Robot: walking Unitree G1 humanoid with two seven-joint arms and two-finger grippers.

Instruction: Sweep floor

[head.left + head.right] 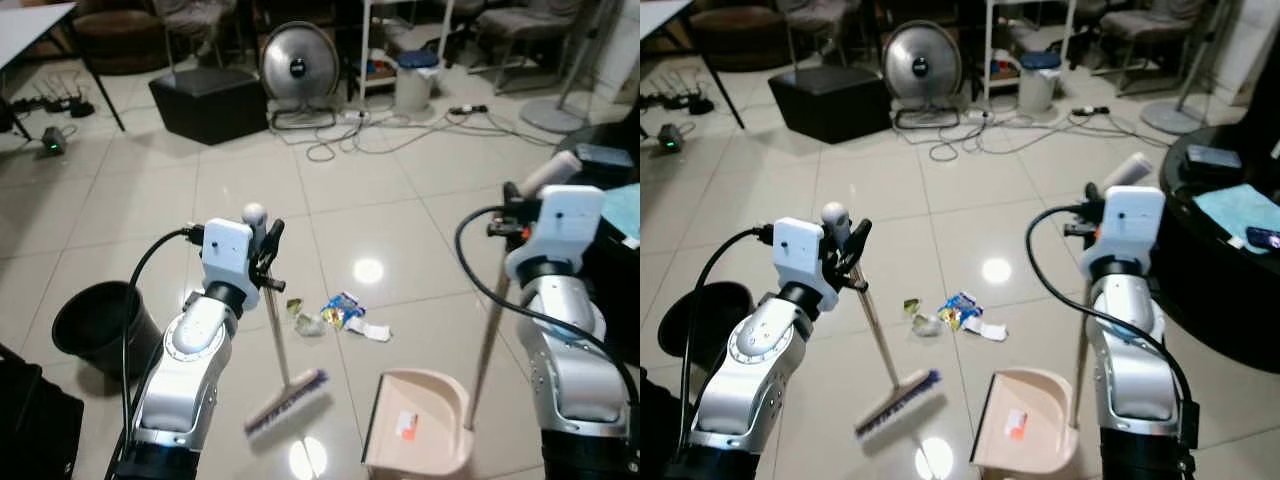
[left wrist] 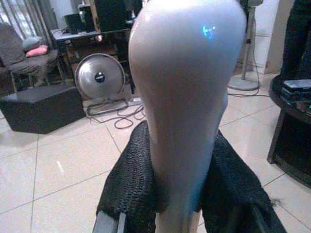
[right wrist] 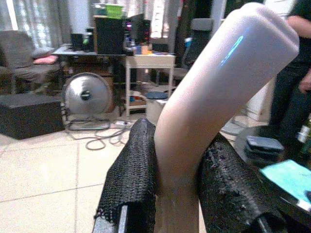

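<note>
My left gripper (image 2: pixel 187 194) clamps the pale plastic broom handle (image 1: pixel 274 330); my right gripper (image 3: pixel 177 194) clamps the beige dustpan's handle (image 1: pixel 487 335). I can read no writing on the crumpled blue-yellow wrapper (image 1: pixel 342 309).

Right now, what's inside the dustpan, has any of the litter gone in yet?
The dustpan holds only a small orange-and-white patch, perhaps a label; I cannot tell. The litter lies on the tiles beyond its mouth, apart from it. The right arm leaves the dustpan's near right edge in view.
</note>
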